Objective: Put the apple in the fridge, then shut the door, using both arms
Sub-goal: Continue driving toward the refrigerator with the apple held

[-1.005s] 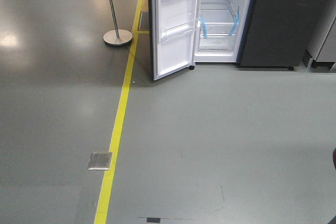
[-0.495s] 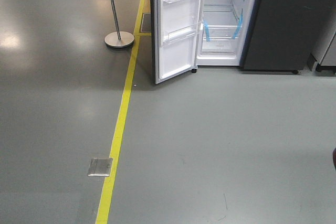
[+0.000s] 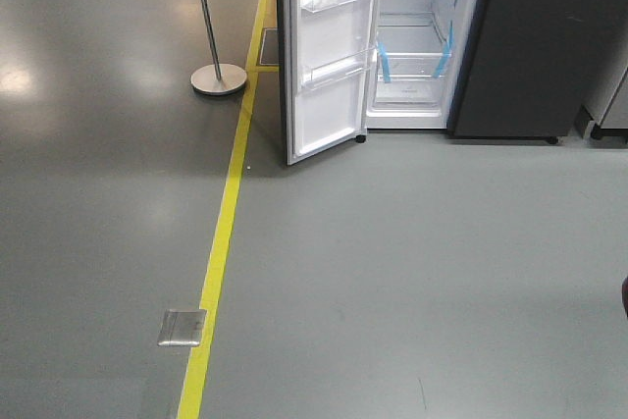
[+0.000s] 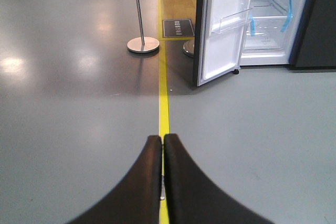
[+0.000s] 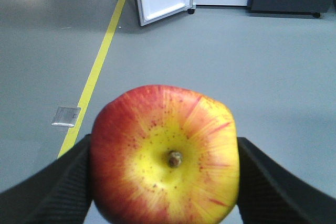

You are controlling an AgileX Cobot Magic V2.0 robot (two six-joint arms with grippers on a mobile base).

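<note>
From where I stand, the fridge [image 3: 535, 46] is well ahead of the robot across open floor. Its left half is open, showing a white interior with glass shelves and blue tape strips, so there is a fair run to make before anything goes in. The door [image 3: 329, 115] is the first worry. It is swung out toward the robot with its clear bins jutting from the inner face, and its free edge sits near the yellow floor line [image 3: 221, 252]. If the base drifts left on the way in, an arm could clip that edge or knock a bin. Closing is the next risk, because a push made before the right arm is clear of the shelves would trap it. The apple [image 5: 165, 156] is round and smooth and is pinched only at its two sides, stem dimple facing the wrist camera. A jolt from the rolling base could make it squirm loose, and once set on a glass shelf it may roll. The right gripper [image 5: 164, 179] is spread about as wide as the apple, with a finger pressed against each flank. The left gripper [image 4: 162, 141] is empty, its fingers closed against each other with barely a seam between them, pointing down the yellow line toward the door.
</note>
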